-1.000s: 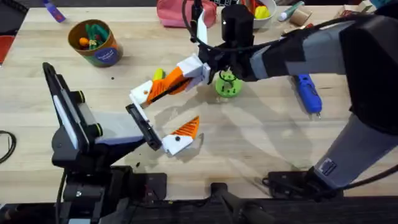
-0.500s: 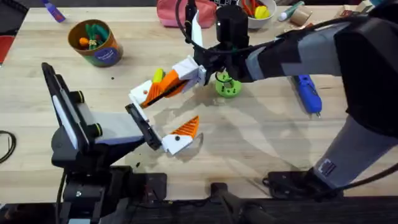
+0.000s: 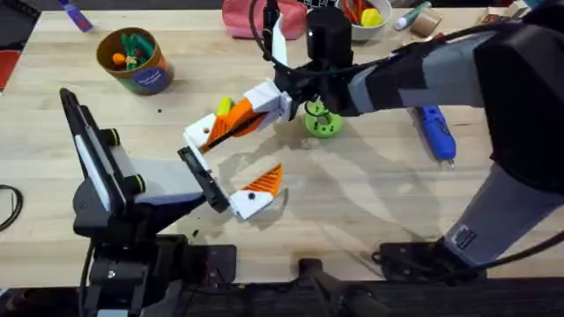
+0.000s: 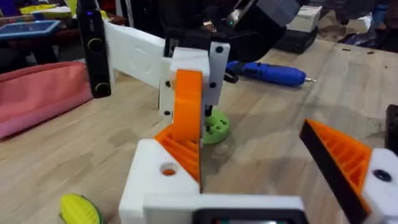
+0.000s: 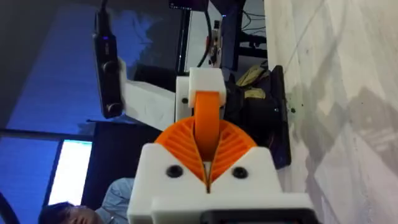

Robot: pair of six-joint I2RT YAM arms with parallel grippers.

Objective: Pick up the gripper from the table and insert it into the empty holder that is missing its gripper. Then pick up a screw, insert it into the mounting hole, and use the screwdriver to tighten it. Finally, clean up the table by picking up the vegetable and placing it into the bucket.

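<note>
Orange gripper (image 3: 231, 126) up off the bench (image 3: 352, 202), near the middle, clamped between the orange ribbed pads of the right hand (image 3: 256, 110). Right arm reaching in from the lower right across the centre. In the right wrist view, pads pressed together on the smooth orange strip (image 5: 208, 118), far end meeting a white block. Lower end of gripper against the white holder (image 3: 199, 132); cannot tell whether fully seated. Holder = one finger of the left hand (image 3: 233, 158), seen close in the left wrist view (image 4: 158, 180) with a small round hole on its face. Left hand spread wide apart, nothing between; other finger carrying its own orange wedge (image 3: 264, 183) on a white mount, low by the bench.

Vegetable (image 3: 224, 106), yellow, lying on the bench just behind the gripper and holder; also at the edge of the left wrist view (image 4: 79, 208). Green round block (image 3: 322, 121) with holes on the bench just beside the right hand. Blue screwdriver (image 3: 436, 130) lying flat to the right, well apart from both hands, silver tip toward the front edge. Bucket (image 3: 150, 77) upright at the far left, orange and green toys inside. Pink pouch (image 3: 251, 19) at the far edge, behind the right hand.
</note>
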